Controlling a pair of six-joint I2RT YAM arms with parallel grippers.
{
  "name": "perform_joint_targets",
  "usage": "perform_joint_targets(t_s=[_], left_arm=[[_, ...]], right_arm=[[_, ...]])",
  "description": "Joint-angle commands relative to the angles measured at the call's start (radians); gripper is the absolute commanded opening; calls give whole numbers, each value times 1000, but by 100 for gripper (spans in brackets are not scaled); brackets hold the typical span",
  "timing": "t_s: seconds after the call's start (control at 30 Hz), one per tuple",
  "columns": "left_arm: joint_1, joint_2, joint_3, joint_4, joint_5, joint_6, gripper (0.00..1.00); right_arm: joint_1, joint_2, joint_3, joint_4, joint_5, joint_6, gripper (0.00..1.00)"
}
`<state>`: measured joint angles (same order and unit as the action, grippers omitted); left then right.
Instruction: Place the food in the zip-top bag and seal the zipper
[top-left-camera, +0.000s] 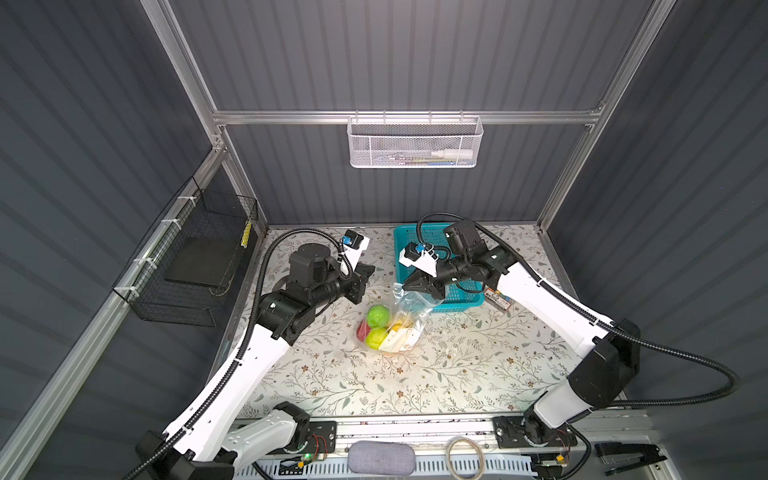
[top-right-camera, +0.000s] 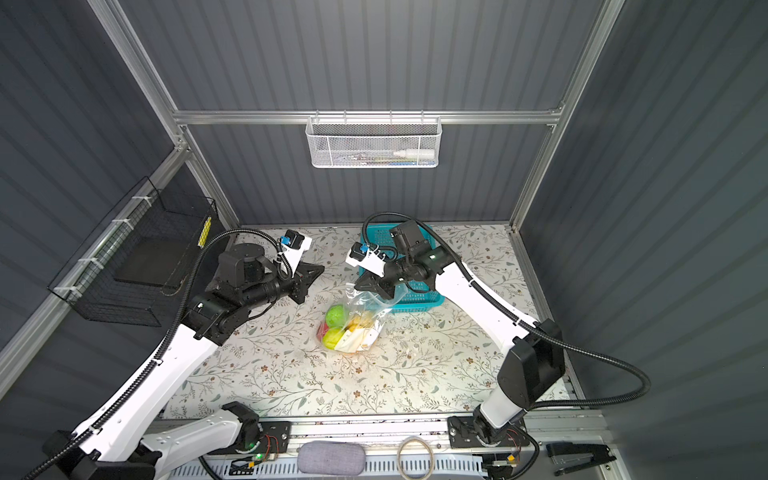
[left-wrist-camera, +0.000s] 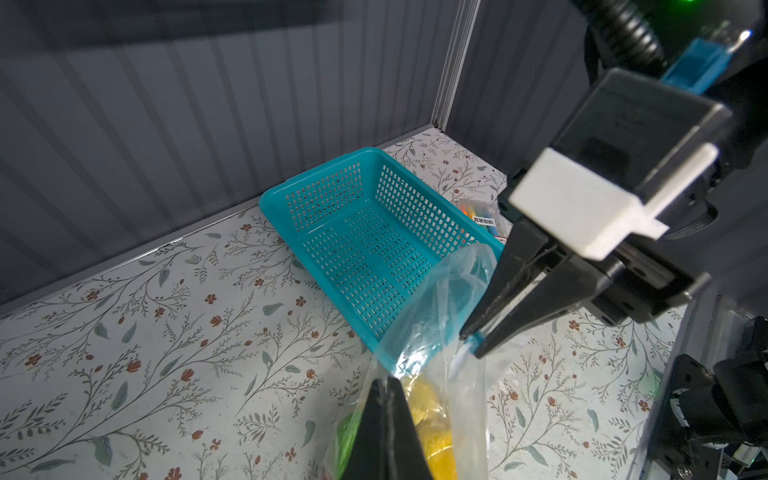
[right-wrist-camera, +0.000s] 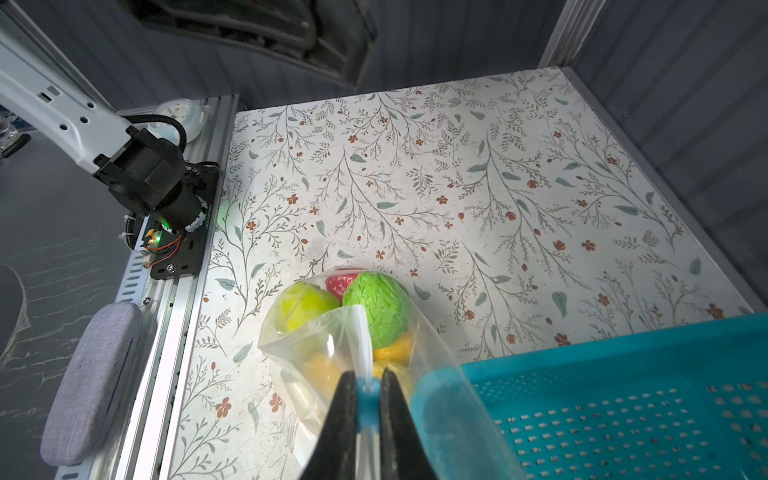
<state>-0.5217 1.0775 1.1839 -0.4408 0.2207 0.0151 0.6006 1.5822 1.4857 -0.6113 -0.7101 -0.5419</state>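
Observation:
The clear zip-top bag (top-left-camera: 409, 320) (top-right-camera: 365, 328) lies on the flowered table with its mouth end lifted. The food inside shows through it: two green pieces (top-left-camera: 378, 316), yellow ones and a red one (right-wrist-camera: 340, 280). My right gripper (top-left-camera: 405, 286) (right-wrist-camera: 368, 399) is shut on the light-blue slider (right-wrist-camera: 368, 405) of the zipper (right-wrist-camera: 361, 336), and holds that bag edge up. My left gripper (top-left-camera: 371, 269) (left-wrist-camera: 388, 380) is shut. In both top views it hangs a little to the left of the bag's raised corner, apart from it.
The teal perforated basket (top-left-camera: 461, 305) (left-wrist-camera: 374, 249) stands right behind the bag, under my right wrist. An orange-and-black packet (top-left-camera: 498, 297) lies at its right. A black wire cage (top-left-camera: 195, 266) hangs on the left wall and a white mesh basket (top-left-camera: 415, 143) on the back wall.

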Motion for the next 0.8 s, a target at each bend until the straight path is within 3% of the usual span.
perform_joint_targets(t_s=[0.0, 0.03, 0.1, 0.17, 0.27, 0.5, 0.77], left_arm=[[5, 14, 25, 22, 68, -21, 0], [5, 18, 15, 43, 100, -31, 3], [5, 26, -10, 88, 198, -63, 27], [5, 35, -29, 124, 238, -91, 41], [5, 51, -48, 159, 281, -120, 49], [4, 101, -74, 218, 352, -160, 43], [4, 108, -85, 230, 371, -167, 19]], right_arm=[[-2, -41, -23, 49, -18, 46, 6], [-4, -47, -31, 75, -28, 60, 6], [-2, -64, -58, 150, -51, 95, 6], [-3, -76, -78, 203, -71, 120, 6], [-3, -85, -90, 255, -95, 148, 6], [-3, -95, -113, 293, -108, 178, 6], [-2, -96, -118, 293, -92, 175, 6]])
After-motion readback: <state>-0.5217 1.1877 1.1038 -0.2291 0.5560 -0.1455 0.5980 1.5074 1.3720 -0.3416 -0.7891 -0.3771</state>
